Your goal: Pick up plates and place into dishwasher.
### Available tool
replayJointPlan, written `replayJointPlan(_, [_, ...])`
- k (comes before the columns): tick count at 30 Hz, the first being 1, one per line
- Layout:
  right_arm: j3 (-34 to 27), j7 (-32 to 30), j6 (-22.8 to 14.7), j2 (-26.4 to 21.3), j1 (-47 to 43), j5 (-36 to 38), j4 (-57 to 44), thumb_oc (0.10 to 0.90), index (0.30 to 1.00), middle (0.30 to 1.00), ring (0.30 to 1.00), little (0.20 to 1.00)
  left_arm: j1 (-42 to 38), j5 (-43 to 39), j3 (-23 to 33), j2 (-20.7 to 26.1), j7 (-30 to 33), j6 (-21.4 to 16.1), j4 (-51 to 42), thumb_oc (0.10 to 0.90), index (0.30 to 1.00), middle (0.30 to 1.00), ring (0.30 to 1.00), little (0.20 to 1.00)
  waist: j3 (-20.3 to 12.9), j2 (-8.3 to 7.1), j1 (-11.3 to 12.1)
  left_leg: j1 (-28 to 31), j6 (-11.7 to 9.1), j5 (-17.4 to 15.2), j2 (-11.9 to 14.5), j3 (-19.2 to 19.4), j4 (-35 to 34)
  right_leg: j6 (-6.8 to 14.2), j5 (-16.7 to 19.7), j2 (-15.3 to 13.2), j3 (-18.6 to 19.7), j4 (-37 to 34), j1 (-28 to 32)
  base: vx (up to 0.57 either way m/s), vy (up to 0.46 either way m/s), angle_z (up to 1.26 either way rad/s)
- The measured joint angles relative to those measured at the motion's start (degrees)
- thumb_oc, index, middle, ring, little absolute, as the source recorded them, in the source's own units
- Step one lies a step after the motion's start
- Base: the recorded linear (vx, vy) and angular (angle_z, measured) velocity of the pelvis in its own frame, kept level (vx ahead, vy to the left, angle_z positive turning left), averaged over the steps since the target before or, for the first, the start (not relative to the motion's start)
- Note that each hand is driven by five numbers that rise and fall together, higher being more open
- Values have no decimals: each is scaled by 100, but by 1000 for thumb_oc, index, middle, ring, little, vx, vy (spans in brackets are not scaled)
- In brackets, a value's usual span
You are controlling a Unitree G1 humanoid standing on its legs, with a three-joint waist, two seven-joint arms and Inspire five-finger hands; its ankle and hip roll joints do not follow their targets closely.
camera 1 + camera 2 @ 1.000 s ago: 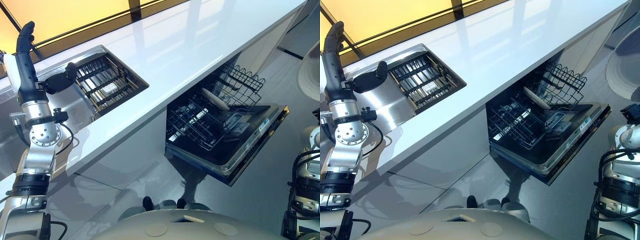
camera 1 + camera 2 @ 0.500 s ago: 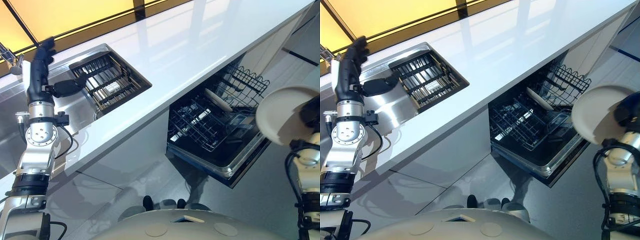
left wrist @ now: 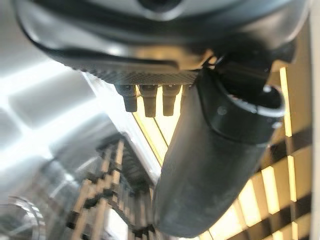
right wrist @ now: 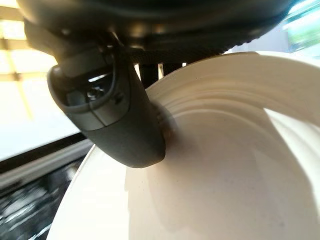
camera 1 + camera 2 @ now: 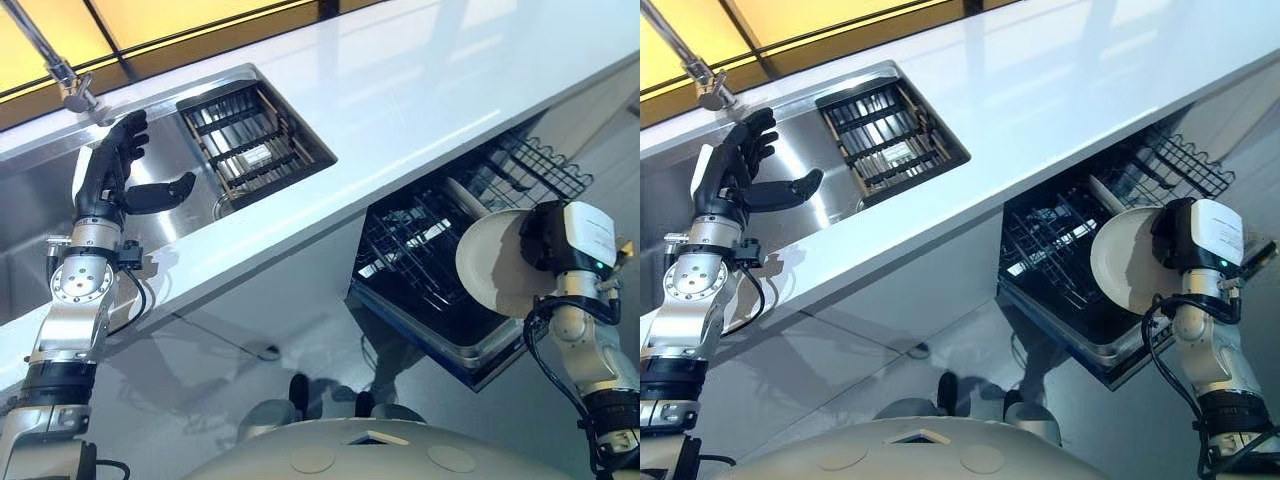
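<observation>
Right robot hand (image 5: 1178, 238) pinches the round white ceramic plate (image 5: 1125, 259) at its rim, thumb pressed on the inner face in the wrist view. Plate held tilted, just before the open dishwasher's black wire rack (image 5: 420, 250); probably to slot between the tines. One pale plate (image 5: 468, 196) already stands in that rack.

Left robot hand (image 5: 115, 170) spread wide, empty, above the stainless sink (image 5: 185, 215) at the white bench's (image 5: 420, 80) far edge. A slatted dark rack (image 5: 250, 140) sits in the sink.
</observation>
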Motion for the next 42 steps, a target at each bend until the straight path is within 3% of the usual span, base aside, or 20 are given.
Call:
replayJointPlan(7, [343,-31,243,1,-357,-297,48,100,300,300,300,200,34,-2,0,0,4,0,-15,800,900,900,900,900,50,12,249,-7,17,25,-56,-133,-23,30,-33,-41,-117,-1,56,15,8,13])
replayJointPlan(15, [912,-126,951,-22,-766,-893,483,100,300,300,300,200,82,-16,0,3,-10,89,-83,800,900,900,900,900,93,24,350,-85,59,91,-137,-353,-23,50,-45,-72,-299,-1,74,12,16,14])
replayJointPlan(21, [1197,119,1347,-89,-1034,-1230,647,100,300,300,300,200,82,-52,-1,3,-47,170,-108,800,900,900,900,900,184,58,443,-80,45,136,-160,-491,-18,65,-70,-87,-436,-1,148,10,19,14])
replayJointPlan(36, [1857,639,1913,-270,-1776,-1622,1139,100,300,300,300,200,75,-226,-75,54,-199,381,-124,800,900,900,900,900,206,77,592,-107,28,142,-222,-610,-24,83,-88,-133,-484,-1,181,16,21,5])
replayJointPlan(37, [1864,644,1927,-270,-1793,-1615,1156,130,326,326,326,230,75,-226,-102,54,-203,381,-125,800,900,900,900,900,209,82,592,-105,28,142,-221,-613,-24,83,-88,-134,-488,-1,185,21,31,2])
replayJointPlan(38, [1868,660,1934,-270,-1812,-1595,1168,641,764,764,764,741,75,-226,-120,54,-214,386,-125,800,900,900,900,900,217,88,592,-100,28,141,-221,-615,-24,83,-88,-134,-491,-1,192,0,0,0])
replayJointPlan(39, [1868,678,1938,-270,-1830,-1567,1167,759,865,865,865,859,75,-226,-123,54,-240,388,-125,800,900,900,900,900,232,96,590,-95,27,141,-221,-615,-24,83,-88,-134,-491,-1,198,0,0,0])
replayJointPlan(40, [1868,697,1938,-269,-1847,-1522,1167,800,900,900,900,900,75,-226,-126,54,-255,389,-125,800,900,900,900,900,236,101,587,-95,27,142,-221,-615,-25,83,-88,-134,-491,-1,199,0,0,0])
replayJointPlan(42, [1868,724,1943,-259,-1863,-1403,1166,800,900,900,900,900,75,-226,-128,54,-289,390,-125,800,900,900,900,900,238,102,585,-93,27,142,-221,-614,-25,83,-88,-134,-492,0,202,0,0,0])
